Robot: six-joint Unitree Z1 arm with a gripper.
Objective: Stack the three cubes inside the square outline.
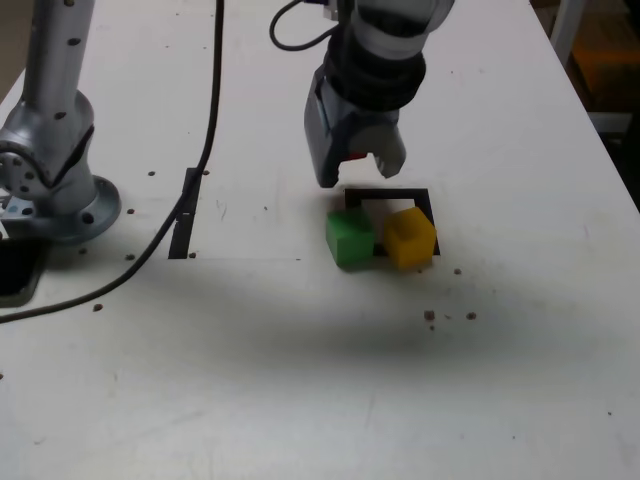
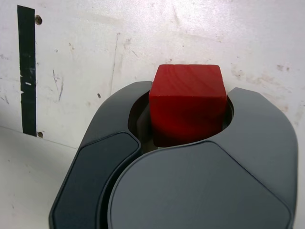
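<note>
Red and matte, a small cube (image 2: 187, 102) sits clenched between the dark grey jaws of the robot arm's gripper (image 1: 360, 165), seen close up in the wrist view with its top face and one side showing; from the exterior view only a sliver of red peeks out between the jaws. The gripper hangs above the far edge of the square outline (image 1: 400, 195), a thin black frame with a white centre on the white table (image 1: 300, 380). A yellow cube (image 1: 410, 236) lies on the near part of that outline, turned at a slight angle and overlapping its near edge, while a green cube (image 1: 350, 238) rests just beside it toward the exterior view's left, on or over the outline's near left corner; whether the two touch cannot be told. Farther to the exterior view's left, a straight black strip (image 1: 185, 212) is stuck to the table, and a black cable (image 1: 205, 150) trails across it from the far side toward the near left edge. A silver arm base (image 1: 50, 150) stands at the exterior view's left. Small dark specks (image 1: 448, 317) dot the tabletop near the cubes.
</note>
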